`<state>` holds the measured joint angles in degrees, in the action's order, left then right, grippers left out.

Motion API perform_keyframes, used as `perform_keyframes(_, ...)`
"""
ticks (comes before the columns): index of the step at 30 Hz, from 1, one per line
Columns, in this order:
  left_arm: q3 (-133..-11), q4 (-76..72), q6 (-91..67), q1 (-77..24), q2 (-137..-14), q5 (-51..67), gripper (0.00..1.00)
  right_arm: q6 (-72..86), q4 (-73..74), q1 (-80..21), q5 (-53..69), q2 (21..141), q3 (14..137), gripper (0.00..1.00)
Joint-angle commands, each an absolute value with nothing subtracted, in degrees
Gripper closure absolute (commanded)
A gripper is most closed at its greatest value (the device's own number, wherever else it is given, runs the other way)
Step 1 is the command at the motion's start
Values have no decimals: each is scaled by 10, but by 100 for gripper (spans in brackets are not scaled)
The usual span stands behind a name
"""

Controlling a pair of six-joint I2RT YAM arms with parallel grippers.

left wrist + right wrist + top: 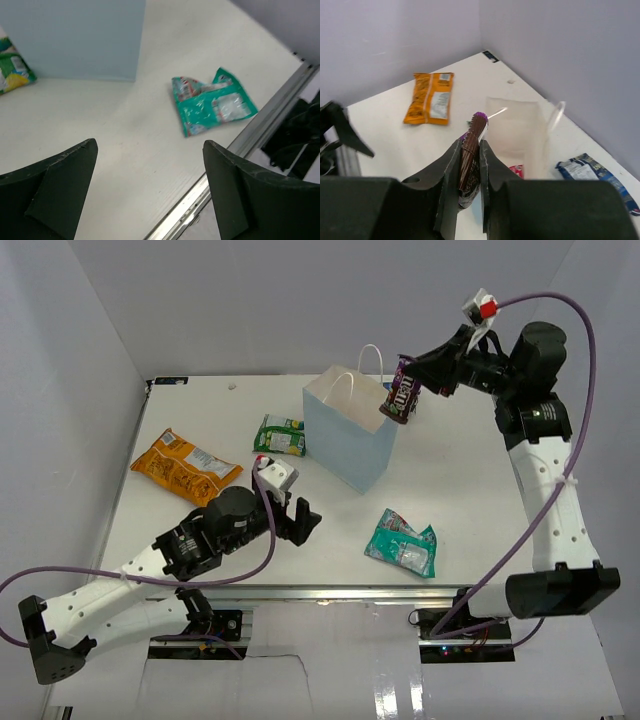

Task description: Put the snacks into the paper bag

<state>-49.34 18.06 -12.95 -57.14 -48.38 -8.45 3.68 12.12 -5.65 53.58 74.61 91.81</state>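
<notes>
Right tool [469, 152] pinched brown candy bar [399, 400], long axis upright, hanging at right rim of paper bag [350, 440]; its open mouth lay below, toward left. Left tool [150, 150] spread wide, empty, well above counter [470, 500] near teal packet [212, 102].

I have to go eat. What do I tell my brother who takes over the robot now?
Left fingers: open, empty, near the paper bag.
Right fingers: shut on the dark brown candy bar, by the bag's open top.
Done: a red packet seems to be inside the bag.
To do: drop the candy bar in, then the orange chip bag, green packet, teal packet, blue packet.
</notes>
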Motion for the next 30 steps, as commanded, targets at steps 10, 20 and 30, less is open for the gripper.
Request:
perform_keyframes(10,-416,214,-108,-573,-431,-199,2,-34,147,-113,351,943,1048,92)
perform_keyframes(20,-413,214,-117,-573,-433,-204,2,-88,145,-164,292,951,985,45)
perform_keyframes(30,-413,185,-191,-546,-459,-201,3,-98,187,-127,353,824,951,23)
